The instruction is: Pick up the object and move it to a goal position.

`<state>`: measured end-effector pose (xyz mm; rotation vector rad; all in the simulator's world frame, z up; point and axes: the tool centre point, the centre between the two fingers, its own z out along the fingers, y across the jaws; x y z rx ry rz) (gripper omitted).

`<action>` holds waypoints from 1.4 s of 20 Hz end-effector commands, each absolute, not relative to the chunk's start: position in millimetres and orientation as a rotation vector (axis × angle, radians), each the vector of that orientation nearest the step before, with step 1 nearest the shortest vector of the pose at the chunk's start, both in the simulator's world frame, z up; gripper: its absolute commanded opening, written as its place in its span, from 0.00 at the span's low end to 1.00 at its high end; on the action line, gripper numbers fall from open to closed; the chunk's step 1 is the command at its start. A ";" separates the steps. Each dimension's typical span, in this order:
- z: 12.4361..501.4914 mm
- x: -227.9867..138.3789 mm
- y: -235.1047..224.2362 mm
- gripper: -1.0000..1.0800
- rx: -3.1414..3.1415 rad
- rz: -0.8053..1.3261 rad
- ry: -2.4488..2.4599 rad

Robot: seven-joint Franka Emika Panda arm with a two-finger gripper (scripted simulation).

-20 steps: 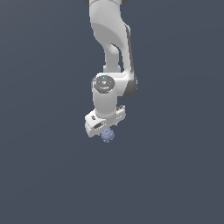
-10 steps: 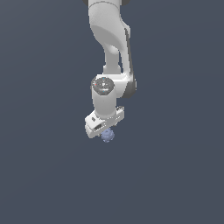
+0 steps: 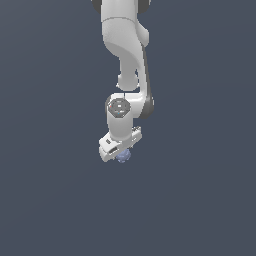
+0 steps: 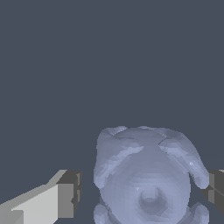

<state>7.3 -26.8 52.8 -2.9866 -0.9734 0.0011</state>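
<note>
The object (image 3: 124,156) is a small pale blue-lavender knobbly ball right under the white hand of the arm, near the middle of the exterior view. My gripper (image 3: 120,151) points down over it. In the wrist view the object (image 4: 146,175) fills the space between the two fingers (image 4: 65,199). A narrow gap shows between that finger's dark pad and the ball. The other finger pad (image 4: 215,188) sits at the ball's opposite side. The jaws stand open around the ball.
A plain dark grey-blue surface (image 3: 200,200) lies all around. The white arm (image 3: 125,55) reaches down from the top of the exterior view.
The hand has come down a little over the ball. The ball has stayed where it was.
</note>
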 end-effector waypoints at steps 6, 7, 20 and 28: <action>39.3 8.5 -27.1 0.00 -2.987 0.000 -0.975; 39.3 8.5 -27.1 0.00 -2.987 0.000 -0.975; 43.7 7.4 -27.5 0.00 -2.988 -0.001 -0.974; 73.4 -2.3 -26.7 0.00 -2.988 -0.001 -0.974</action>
